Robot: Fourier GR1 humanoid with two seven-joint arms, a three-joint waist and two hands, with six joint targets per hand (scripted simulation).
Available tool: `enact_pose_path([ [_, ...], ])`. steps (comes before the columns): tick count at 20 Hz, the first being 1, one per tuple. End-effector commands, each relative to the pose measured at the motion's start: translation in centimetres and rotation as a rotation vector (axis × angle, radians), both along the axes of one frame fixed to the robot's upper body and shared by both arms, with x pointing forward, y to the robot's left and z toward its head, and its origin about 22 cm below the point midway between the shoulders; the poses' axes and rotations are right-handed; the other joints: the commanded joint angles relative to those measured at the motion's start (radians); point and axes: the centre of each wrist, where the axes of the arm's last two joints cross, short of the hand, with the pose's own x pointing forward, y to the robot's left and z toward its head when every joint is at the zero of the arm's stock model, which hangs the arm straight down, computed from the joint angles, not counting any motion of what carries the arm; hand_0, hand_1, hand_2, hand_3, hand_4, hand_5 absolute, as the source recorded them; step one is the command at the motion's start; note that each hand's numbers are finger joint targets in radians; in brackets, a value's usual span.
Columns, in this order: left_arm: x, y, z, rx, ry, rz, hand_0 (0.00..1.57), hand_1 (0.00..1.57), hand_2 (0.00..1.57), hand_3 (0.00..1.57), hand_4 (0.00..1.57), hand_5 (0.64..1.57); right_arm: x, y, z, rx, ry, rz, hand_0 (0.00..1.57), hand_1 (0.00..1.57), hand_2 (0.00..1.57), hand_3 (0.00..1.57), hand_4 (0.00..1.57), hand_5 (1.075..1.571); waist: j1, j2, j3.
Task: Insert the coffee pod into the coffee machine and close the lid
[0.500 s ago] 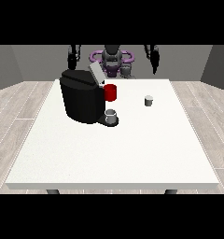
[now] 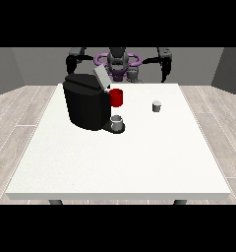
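front view: hand point(image 2: 164, 74) off coffee pod point(image 2: 157, 106)

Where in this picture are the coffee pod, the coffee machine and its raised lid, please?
coffee pod point(image 2: 157, 106): front view, on its side wall.
coffee machine point(image 2: 85, 106): front view, on the black body's front face.
lid point(image 2: 101, 77): front view, on the middle of the tilted grey flap.

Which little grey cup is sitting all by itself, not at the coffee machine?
The small grey coffee pod, alone on the white table. The other grey cup sits against the black coffee machine.
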Motion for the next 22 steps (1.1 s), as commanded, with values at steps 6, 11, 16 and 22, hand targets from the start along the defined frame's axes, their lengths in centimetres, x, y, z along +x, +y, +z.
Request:
enact_pose_path([
  [6,3.6,6.2,1.9,0.316,-0.005,0.053,0.0,0.0,0.0,0.0,0.0,1.571,1.4,2.4,2.9,-0.001,-0.174,0.094,0.0,0.0,0.0,0.0,0.37,1.571,-0.1,0.137,-0.0008],
  [11,4.7,6.8,0.8,0.454,0.017,0.109,0.0,0.0,0.0,0.0,0.0,1.571,0.9,3.8,2.2,0.03,-0.227,0.136,0.0,0.0,0.0,0.0,0.29,1.571,-0.146,0.2,-0.0005],
  [16,5.8,9.0,1.2,0.544,0.063,0.097,0.0,0.0,0.0,0.0,0.0,1.571,1.3,1.7,2.4,0.003,-0.196,0.082,0.0,0.0,0.0,0.0,0.42,1.571,-0.148,0.218,-0.0005],
  [22,8.2,9.6,2.6,0.602,0.101,0.052,0.0,0.0,0.0,0.0,0.0,1.571,3.4,3.3,3.1,-0.004,-0.218,0.06,0.0,0.0,0.0,0.0,0.48,1.571,-0.124,0.301,-0.0004],
])
